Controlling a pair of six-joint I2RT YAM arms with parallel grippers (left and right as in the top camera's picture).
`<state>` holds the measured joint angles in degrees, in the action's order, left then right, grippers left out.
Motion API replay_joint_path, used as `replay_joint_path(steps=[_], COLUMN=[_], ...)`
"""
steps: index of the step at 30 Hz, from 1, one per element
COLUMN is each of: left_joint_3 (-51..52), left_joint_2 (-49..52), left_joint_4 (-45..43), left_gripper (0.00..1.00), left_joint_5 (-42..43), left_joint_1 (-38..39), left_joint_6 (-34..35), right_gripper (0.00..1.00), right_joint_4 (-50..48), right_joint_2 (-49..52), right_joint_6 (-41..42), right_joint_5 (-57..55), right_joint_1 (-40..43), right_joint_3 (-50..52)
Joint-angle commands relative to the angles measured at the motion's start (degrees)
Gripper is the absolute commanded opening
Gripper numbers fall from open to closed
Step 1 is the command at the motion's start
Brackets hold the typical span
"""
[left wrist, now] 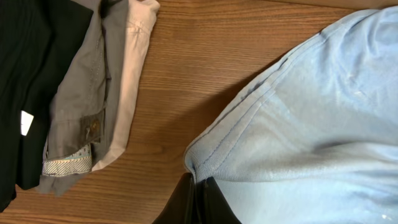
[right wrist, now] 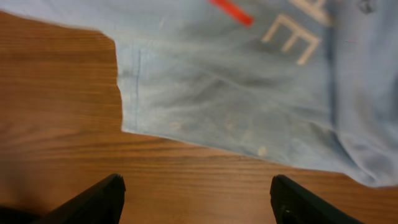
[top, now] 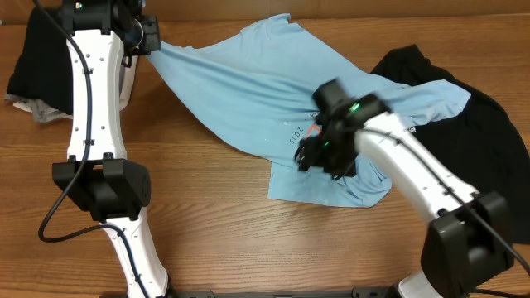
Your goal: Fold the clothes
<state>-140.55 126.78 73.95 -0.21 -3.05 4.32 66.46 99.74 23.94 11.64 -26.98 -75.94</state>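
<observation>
T-shirt: The light blue T-shirt [top: 248, 83] is spread, rumpled, across the middle of the worktop [top: 207, 215]. Its right end is draped over a black garment [top: 497, 124].
Left pincer: The left pincer [left wrist: 198, 202] is pressed together on a seamed edge of the shirt at the far left, and the cloth is drawn taut from it.
Right pincer: The right pincer [right wrist: 196, 193] is held spread above the shirt, close to its near hem. Nothing is pinched.
Folded pile: Black, grey and cream pieces [left wrist: 81, 93] are stacked near the left pincer, apart from the shirt.
Risk, slipped edge: Only a narrow strip of seam is gripped, so it could be pulled free if the shirt is tugged harder.
Risk, missed hem: If the spread fingers are lowered past the hem, wood could be closed on instead of cloth.
Risk, dragged garment: The black garment could be pulled along by the overlapping shirt end.
Risk, disturbed pile: The stack could be knocked by a leftward swing.
</observation>
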Motion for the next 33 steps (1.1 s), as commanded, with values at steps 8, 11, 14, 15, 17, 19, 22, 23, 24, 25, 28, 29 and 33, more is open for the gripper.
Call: replay_joint_path(steps=[8, 11, 14, 15, 17, 19, 22, 23, 24, 25, 28, 29, 33], left_joint_3=[-0.2, -0.2, -0.17, -0.17, -0.17, -0.17, -0.17, -0.17, -0.17, -0.17, -0.17, -0.17, -0.17], left_joint_2=[0.24, 0.26, 0.31, 0.31, 0.31, 0.31, 0.33, 0.33, 0.33, 0.33, 0.33, 0.33, 0.33], left_joint_4=[-0.26, -0.13, 0.2, 0.28, 0.39, 0.42, 0.44, 0.44, 0.44, 0.48, 0.81, 0.85, 0.83], left_gripper=[0.04, 0.04, 0.04, 0.04, 0.04, 0.04, 0.04, 0.04, 0.04, 0.04, 0.04, 0.04, 0.04], left_joint_5=[-0.17, -0.13, 0.09, 0.07, 0.09, 0.09, 0.26, 0.28, 0.26, 0.26, 0.24, 0.24, 0.24], left_joint_1=[-0.02, 0.11, 0.11, 0.11, 0.11, 0.11, 0.11, 0.11, 0.11, 0.11, 0.11, 0.11, 0.11], left_joint_6=[0.0, 0.02, 0.02, 0.02, 0.02, 0.02, 0.24, 0.28, 0.44, 0.44, 0.44, 0.42, 0.44], right_gripper=[0.83, 0.85, 0.85, 0.85, 0.84, 0.84, 0.77, 0.76, 0.75, 0.75, 0.75, 0.75, 0.75], right_joint_4=[-11.69, -14.43, -16.63, -17.31, -18.75, -19.1, -19.3, -19.28, -19.26, -19.26, -18.84, -18.78, -18.84], right_joint_2=[-0.94, -0.79, -0.48, -0.46, -0.2, 0.44, 2.62, 3.41, 4.48, 5.25, 7.32, 7.5, 7.5], right_joint_6=[1.62, 1.57, 1.57, 1.55, 1.57, 1.53, 1.38, 1.38, 1.4, 1.38, 1.42, 1.53, 1.68], right_joint_5=[-7.8, -9.07, -10.21, -10.38, -10.56, -10.71, -12.22, -12.66, -12.92, -12.9, -13.18, -13.31, -13.33], right_joint_1=[-14.71, -14.95, -14.95, -14.95, -14.95, -14.95, -14.97, -14.97, -14.97, -14.97, -14.95, -14.95, -14.93], right_joint_3=[11.3, 12.87, 14.45, 14.93, 16.06, 16.39, 16.41, 16.41, 16.41, 16.41, 16.41, 16.41, 16.41])
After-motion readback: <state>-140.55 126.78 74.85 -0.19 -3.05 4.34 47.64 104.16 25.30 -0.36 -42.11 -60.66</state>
